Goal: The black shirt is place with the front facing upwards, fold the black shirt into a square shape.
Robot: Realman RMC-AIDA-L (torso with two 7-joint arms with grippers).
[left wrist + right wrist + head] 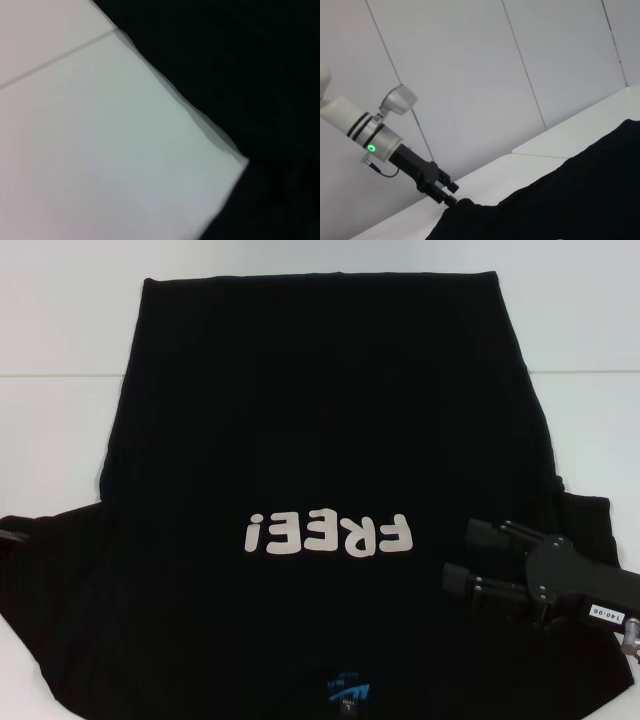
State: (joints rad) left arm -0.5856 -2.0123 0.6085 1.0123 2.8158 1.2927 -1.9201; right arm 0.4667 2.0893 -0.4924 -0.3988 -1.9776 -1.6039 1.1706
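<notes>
The right gripper hovers spread apart, holding nothing, over the black shirt; the left gripper seems to touch its sleeve, grip unclear.

The black shirt lies on the table, right pincer seemingly above it.

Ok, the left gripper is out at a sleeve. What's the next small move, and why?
Probably shut the left gripper on the shirt's sleeve edge: it sits right at that edge, and the shirt lies flat, unfolded. The right gripper hovers open over the shirt's body.
</notes>
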